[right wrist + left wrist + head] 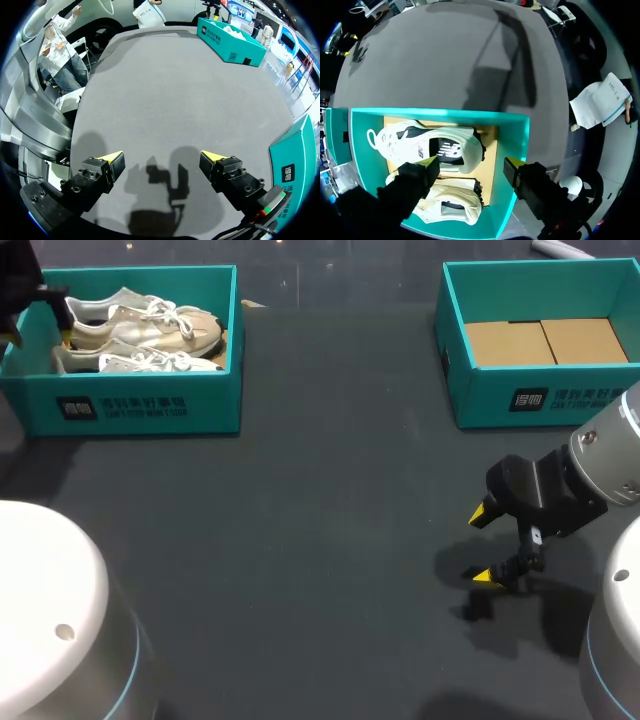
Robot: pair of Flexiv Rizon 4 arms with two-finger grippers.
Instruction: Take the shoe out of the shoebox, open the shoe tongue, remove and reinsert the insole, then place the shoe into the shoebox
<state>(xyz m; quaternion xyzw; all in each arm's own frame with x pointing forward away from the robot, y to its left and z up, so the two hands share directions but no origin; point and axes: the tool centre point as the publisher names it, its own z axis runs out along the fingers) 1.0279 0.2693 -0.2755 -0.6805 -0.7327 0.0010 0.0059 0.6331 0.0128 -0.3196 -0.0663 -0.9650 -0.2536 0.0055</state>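
Note:
A teal shoebox [150, 405] stands at the table's far left with two pale sneakers sitting upright in it. In the left wrist view my left gripper [472, 162] hangs over this shoebox [517, 130], open, its yellow fingertips [432, 161] on either side of the heel of one sneaker [430, 145]. The fingers do not grip it. The other sneaker [452, 200] lies beside it, partly hidden by a finger. My right gripper [487, 545] is open low over bare table at the right, with nothing between its fingers [114, 159].
A second teal box [545, 390] with a brown cardboard floor stands at the far right, beside my right gripper [162, 160]. Dark table stretches between the two boxes. White robot bases [40, 610] fill the near corners.

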